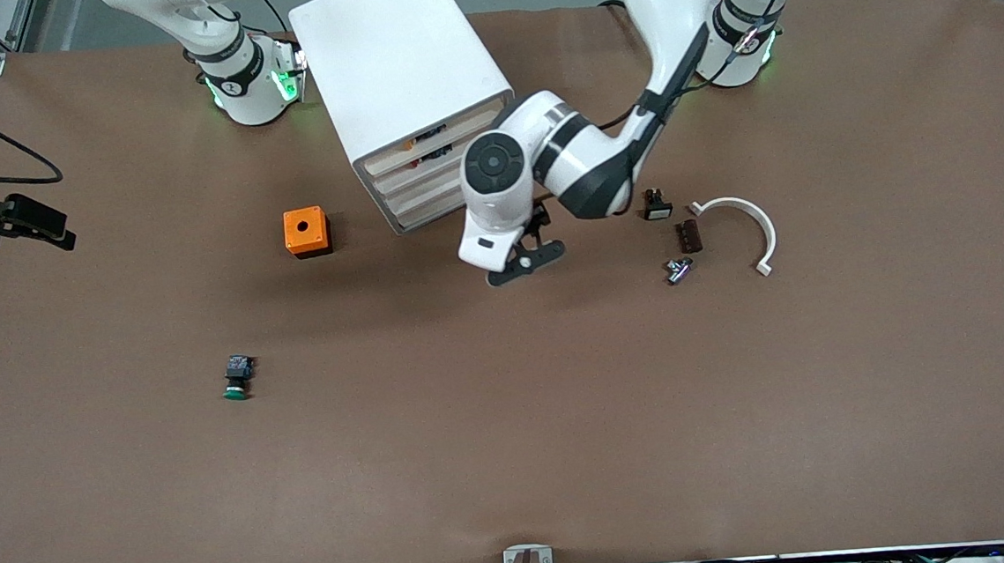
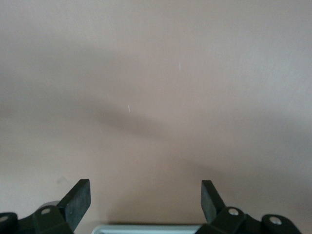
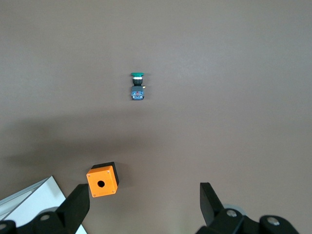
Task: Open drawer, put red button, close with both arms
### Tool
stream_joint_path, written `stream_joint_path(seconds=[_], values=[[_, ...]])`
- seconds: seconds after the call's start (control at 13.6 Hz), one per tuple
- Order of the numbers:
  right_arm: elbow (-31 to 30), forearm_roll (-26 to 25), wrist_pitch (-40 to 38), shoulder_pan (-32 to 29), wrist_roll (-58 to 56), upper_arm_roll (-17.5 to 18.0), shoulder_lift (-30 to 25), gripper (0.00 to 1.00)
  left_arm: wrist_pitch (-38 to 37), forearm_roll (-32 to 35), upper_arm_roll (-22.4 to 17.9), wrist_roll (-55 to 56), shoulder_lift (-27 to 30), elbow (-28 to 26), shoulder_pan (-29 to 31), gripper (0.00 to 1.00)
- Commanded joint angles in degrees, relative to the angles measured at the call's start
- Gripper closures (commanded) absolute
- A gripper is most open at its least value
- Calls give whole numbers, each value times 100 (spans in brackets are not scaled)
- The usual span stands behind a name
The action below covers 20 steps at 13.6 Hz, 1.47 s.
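Note:
The white cabinet [image 1: 402,59] stands near the robots' bases, and its corner also shows in the right wrist view [image 3: 29,202]. Its four drawers look pushed in. The drawer [image 1: 410,171], second from top, shows small dark and red bits at its front; I cannot pick out the red button for certain. My left gripper [image 1: 529,260] hangs open and empty just in front of the drawers, low over bare table; its wrist view [image 2: 145,192] shows brown table and a pale edge of the cabinet. My right gripper [image 3: 145,195] is open and empty, high over the table, and is at the far left edge of the front view.
An orange box with a hole [image 1: 307,231] [image 3: 102,181] sits beside the cabinet toward the right arm's end. A green-capped button [image 1: 237,377] [image 3: 137,87] lies nearer the front camera. A white curved piece [image 1: 745,220] and small dark parts [image 1: 688,236] lie toward the left arm's end.

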<state>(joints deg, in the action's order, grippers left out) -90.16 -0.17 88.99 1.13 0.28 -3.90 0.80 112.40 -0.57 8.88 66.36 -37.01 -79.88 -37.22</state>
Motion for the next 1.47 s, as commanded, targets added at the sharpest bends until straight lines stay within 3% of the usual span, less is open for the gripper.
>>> stream_joint_path(seconds=[0.0,0.29,0.51,0.96,1.4], values=[[139,-71,-57,-78,-19,65,-19,0,-95,109,53,-412,509,-98,705,0],[139,-62,-57,-78,-19,65,-27,0,-621,293,61,-886,1133,-89,1637,0],[139,-62,-57,-52,-19,74,-19,0,-877,592,53,-1817,1661,-98,2208,0],[148,-62,-57,-43,-19,82,-19,0,-1746,584,70,-3690,2417,-98,3307,0],[192,-71,-57,-69,-19,74,-19,0,-2432,435,88,-4666,2954,-150,3827,0]])
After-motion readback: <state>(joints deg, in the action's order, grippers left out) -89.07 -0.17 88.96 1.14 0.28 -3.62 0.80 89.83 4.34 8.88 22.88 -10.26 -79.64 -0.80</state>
